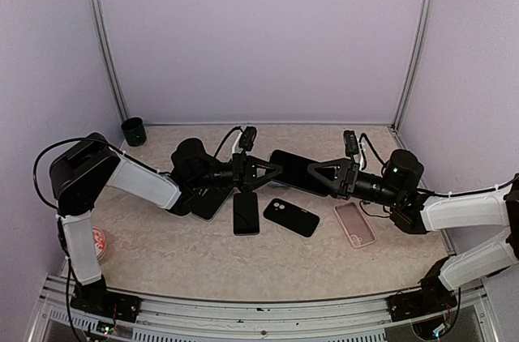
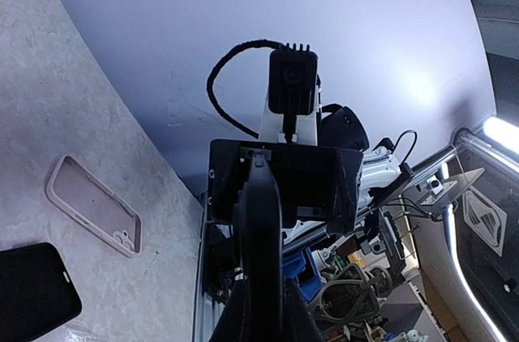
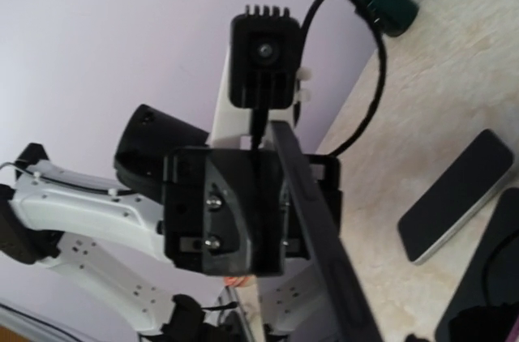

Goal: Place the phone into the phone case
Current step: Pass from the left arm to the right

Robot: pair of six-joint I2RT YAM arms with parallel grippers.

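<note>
Between the two grippers, held up off the table (image 1: 162, 261), is the black phone (image 1: 293, 170). It lies flat, with its wide face up. The left gripper (image 1: 274, 170) is squeezed tight on one end of it. From the left wrist camera the phone looks like a thin dark strip seen from its edge, going straight out from that gripper.

The right gripper (image 1: 315, 172) points at the other end of the phone, and its tip is right at that end. Its jaws stand wide open, and they do not grip the phone yet.

The pink phone case (image 1: 354, 223) lies flat on the table with its open side up. It is near the right gripper, on the side toward the arm bases, and well apart from the left gripper.

A second phone (image 1: 246, 212) lies screen up just beside the left gripper, also toward the bases. Next to it is a black slab (image 1: 290, 216) with camera holes; I cannot tell if it is a phone or a case. A dark green cup (image 1: 133, 131) stands far off, behind the left arm.
</note>
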